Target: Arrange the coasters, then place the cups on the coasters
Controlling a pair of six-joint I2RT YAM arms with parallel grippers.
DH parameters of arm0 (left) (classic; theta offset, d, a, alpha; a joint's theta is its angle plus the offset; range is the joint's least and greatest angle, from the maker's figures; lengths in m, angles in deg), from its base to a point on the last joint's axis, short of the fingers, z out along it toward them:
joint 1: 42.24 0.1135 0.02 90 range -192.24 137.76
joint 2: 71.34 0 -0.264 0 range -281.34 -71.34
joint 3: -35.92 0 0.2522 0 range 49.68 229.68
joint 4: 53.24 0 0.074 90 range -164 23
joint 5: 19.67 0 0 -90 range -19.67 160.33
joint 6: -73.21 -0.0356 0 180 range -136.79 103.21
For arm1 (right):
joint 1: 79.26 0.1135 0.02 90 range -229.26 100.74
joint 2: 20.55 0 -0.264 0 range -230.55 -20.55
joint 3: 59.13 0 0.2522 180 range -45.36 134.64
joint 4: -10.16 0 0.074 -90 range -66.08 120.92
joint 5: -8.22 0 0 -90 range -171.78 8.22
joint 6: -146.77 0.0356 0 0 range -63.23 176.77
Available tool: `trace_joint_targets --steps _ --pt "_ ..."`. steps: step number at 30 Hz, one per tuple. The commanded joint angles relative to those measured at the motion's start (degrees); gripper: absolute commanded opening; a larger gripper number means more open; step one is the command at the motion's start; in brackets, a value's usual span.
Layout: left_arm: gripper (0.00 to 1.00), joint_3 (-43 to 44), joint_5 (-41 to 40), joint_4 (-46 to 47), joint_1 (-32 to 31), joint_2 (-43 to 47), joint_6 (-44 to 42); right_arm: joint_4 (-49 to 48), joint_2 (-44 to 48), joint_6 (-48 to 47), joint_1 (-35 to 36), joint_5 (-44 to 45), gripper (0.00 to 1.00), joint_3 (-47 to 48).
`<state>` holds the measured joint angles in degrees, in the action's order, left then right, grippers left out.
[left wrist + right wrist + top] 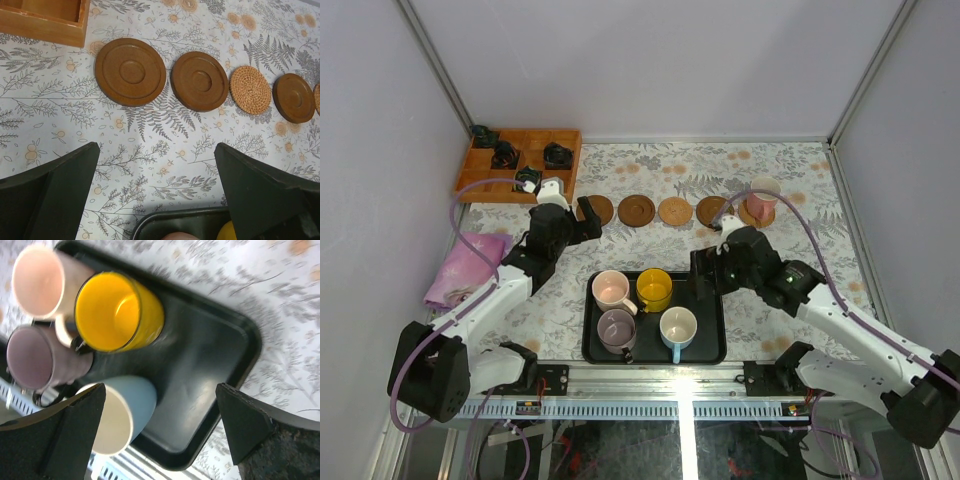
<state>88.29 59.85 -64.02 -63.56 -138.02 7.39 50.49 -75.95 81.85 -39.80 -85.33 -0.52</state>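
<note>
Yellow cup (117,312) stands in the black tray (210,370), just ahead of the right gripper (160,387), nearer its left finger, with three other cups packed beside it. Jaws spread wide, holding nothing. Probably glazed ceramic: stiff, slick, chippable, light. Pinch across the rim wall; handle on the cup's lower-left side. Left gripper (156,145) also spread, empty, coasters (131,71) in a row ahead.

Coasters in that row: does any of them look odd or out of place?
One does. The middle coaster is pale woven wicker, while the wooden coasters beside it are smooth and dark. It lies in line with the rest; nothing looks spilled or broken.
</note>
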Motion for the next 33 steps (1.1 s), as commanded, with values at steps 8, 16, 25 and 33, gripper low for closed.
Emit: trace_joint_targets --steps 8,16,25,33 --pt "1.00 -1.4 1.0 0.8 -0.4 1.4 0.9 5.4 -1.8 4.8 15.7 1.6 1.00 1.9" --pt "1.00 -1.5 1.1 0.8 -1.3 1.0 0.8 8.3 -3.6 8.1 26.4 5.6 0.99 2.2" --pt "1.00 -2.1 1.2 1.2 -2.1 1.2 1.2 10.3 -6.0 13.4 31.6 11.0 0.99 1.2" --pt "1.00 -2.1 0.8 1.1 -2.5 1.5 0.7 12.4 -10.3 18.2 33.0 16.7 0.99 0.5"
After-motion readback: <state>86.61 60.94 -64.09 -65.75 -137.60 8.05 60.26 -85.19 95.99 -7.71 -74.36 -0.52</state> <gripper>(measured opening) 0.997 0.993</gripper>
